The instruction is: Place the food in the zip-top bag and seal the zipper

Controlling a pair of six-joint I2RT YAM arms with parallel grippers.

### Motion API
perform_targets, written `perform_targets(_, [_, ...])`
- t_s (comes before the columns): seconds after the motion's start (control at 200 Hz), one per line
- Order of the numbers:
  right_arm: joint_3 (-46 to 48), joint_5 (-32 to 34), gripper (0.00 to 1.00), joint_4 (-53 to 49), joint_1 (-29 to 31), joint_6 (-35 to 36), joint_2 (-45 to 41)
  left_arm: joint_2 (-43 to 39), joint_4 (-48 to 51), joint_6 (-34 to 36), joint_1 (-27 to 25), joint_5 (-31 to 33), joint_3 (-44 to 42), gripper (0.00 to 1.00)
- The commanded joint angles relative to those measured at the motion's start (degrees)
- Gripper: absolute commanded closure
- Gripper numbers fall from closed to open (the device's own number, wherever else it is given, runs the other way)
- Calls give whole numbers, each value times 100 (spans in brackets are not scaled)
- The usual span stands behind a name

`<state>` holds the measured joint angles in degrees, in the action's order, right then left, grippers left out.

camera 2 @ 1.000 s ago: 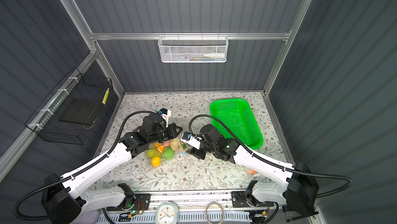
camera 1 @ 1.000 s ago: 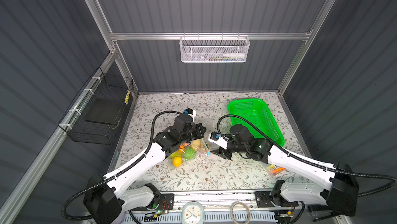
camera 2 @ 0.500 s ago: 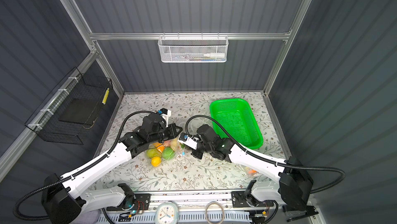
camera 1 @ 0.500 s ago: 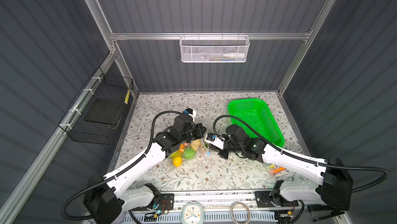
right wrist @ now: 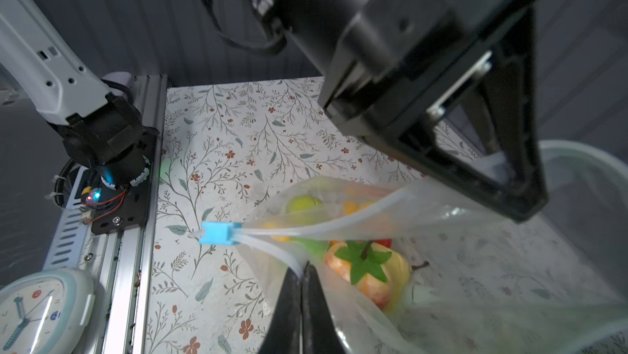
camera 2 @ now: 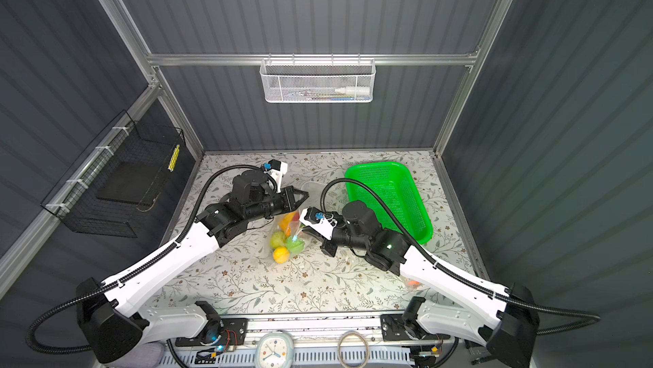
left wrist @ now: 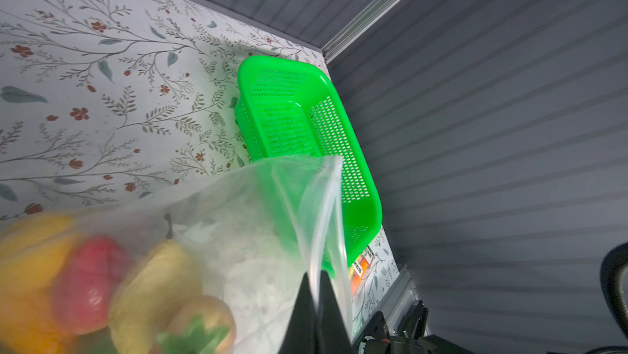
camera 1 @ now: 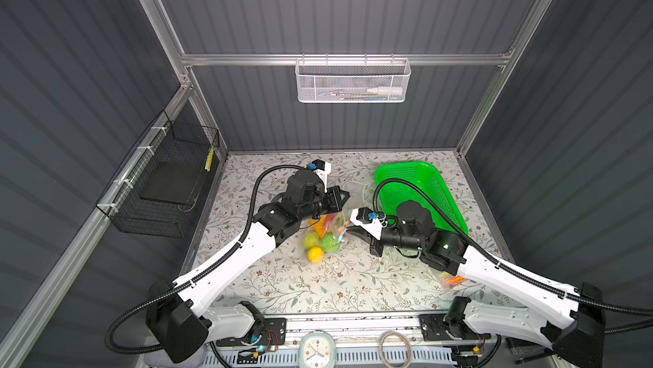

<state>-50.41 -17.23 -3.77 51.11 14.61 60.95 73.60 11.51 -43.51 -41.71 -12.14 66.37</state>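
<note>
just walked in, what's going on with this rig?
Both arms are working the zip-top bag, which has the food inside it. The left tool is shut on one strip of the zipper. The right tool is shut on the other strip, close to the blue slider. The mouth gapes open between them, so the bag is not yet sealed. The green basket sits behind the right arm.
</note>
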Motion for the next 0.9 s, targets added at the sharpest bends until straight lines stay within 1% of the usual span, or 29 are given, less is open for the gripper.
perform_targets(0.0, [-192,-141,100,193,43,-251,-59,158,-248,53,-41,-491,134,90])
perform_targets(0.035, [-195,-141,100,192,56,-290,-41,180,-271,54,-42,-576,139,79])
perform_targets(0.08, [-203,-121,100,184,57,-359,-6,181,-289,53,-47,-629,118,59])
perform_targets(0.115, [-212,-77,100,167,57,-422,28,143,-290,82,-47,-633,93,49])
perform_targets(0.19, [-255,63,100,138,57,-586,104,-48,-167,236,-39,-407,78,35])
perform_targets(0.225, [-296,148,100,110,57,-676,153,-176,-59,354,-37,-233,94,26])
perform_targets(0.275, [-373,313,100,76,56,-839,225,-368,85,537,-25,25,144,17])
perform_targets(0.31, [-451,427,100,34,57,-951,276,-507,179,669,-20,184,180,13])
perform_targets(0.35, [-546,516,100,-8,54,-1067,282,-662,265,821,3,358,217,10])
perform_targets(0.395, [-655,596,100,-42,52,-1228,522,-821,339,977,51,467,250,8])
perform_targets(0.525, [-1191,987,100,-335,47,-1714,898,-1242,495,1300,293,494,241,7])
perform_targets(0.61, [-1657,1207,100,-670,39,-2017,1172,-1513,500,1451,436,400,153,8])
perform_targets(0.82, [-2610,1277,100,-1268,30,-2425,1474,-1940,535,1766,628,318,77,9])
perform_targets(0.895, [-2874,1321,100,-1492,22,-2481,1477,-1992,512,1916,638,262,106,14])
